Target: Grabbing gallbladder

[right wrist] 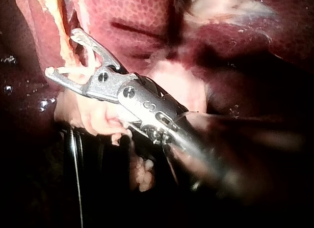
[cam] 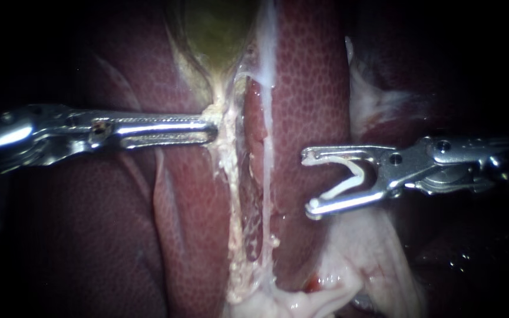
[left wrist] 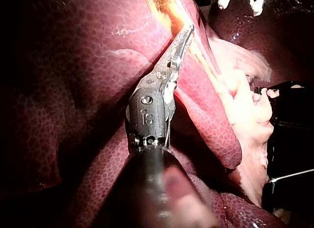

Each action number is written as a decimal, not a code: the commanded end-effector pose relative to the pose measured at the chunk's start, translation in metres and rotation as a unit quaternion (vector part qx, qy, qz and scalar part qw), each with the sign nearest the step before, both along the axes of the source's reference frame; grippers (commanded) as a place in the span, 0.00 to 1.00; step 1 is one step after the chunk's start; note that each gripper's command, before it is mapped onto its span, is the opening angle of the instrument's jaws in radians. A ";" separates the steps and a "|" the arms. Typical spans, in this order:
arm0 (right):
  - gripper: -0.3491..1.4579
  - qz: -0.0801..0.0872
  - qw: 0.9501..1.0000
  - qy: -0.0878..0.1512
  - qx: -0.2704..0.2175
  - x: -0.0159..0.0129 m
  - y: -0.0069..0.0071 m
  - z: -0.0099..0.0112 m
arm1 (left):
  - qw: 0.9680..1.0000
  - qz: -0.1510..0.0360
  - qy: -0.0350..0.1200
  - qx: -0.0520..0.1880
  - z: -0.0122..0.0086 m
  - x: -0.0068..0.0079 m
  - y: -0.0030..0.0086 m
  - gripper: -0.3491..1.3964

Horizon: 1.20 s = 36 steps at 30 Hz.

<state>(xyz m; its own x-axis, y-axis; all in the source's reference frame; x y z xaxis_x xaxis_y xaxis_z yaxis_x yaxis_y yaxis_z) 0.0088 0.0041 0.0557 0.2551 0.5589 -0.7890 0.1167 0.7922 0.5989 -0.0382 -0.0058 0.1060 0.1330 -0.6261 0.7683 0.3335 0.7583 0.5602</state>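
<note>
The left instrument (cam: 211, 131) had its claw closed narrow on the pale tissue band (cam: 226, 147) just below the greenish gallbladder (cam: 219, 29), which lay against the liver (cam: 307, 88). The right instrument (cam: 308, 182), well apart from the gallbladder, held its claw wide, with an open white clip (cam: 341, 188) seated against both halves.

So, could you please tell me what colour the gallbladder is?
The gallbladder is olive green; endoscope view shows it best.
</note>
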 end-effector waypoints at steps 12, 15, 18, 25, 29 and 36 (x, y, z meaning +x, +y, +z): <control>0.52 0.000 1.000 0.000 0.000 -0.0001 0.0000 0.0000 | 1.000 -0.023 0.006 0.012 -0.0033 0.0044 0.0030 0.00; 0.52 0.000 1.000 0.000 0.000 -0.0001 0.0000 0.0000 | 1.000 -0.029 0.006 0.010 -0.0039 0.0053 0.0034 0.00; 0.52 0.000 1.000 0.000 0.000 -0.0001 0.0000 0.0000 | 0.999 -0.032 0.006 0.009 -0.0043 0.0058 0.0038 0.00; 0.52 0.000 1.000 0.000 0.000 -0.0001 0.0000 0.0000 | 0.999 -0.034 0.007 0.006 -0.0045 0.0061 0.0039 0.00; 0.52 0.000 1.000 0.000 0.000 -0.0001 0.0000 0.0000 | 0.999 -0.034 0.008 0.006 -0.0045 0.0061 0.0038 0.00; 0.52 0.000 1.000 0.000 0.000 0.0000 0.0000 0.0000 | 0.999 -0.035 0.008 0.006 -0.0046 0.0061 0.0037 0.00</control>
<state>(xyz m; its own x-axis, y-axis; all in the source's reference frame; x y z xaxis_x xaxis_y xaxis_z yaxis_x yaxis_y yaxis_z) 0.0087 0.0041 0.0558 0.2547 0.5586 -0.7893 0.1168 0.7925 0.5986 -0.0321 -0.0022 0.1014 0.1012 -0.6431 0.7591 0.3940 0.7265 0.5630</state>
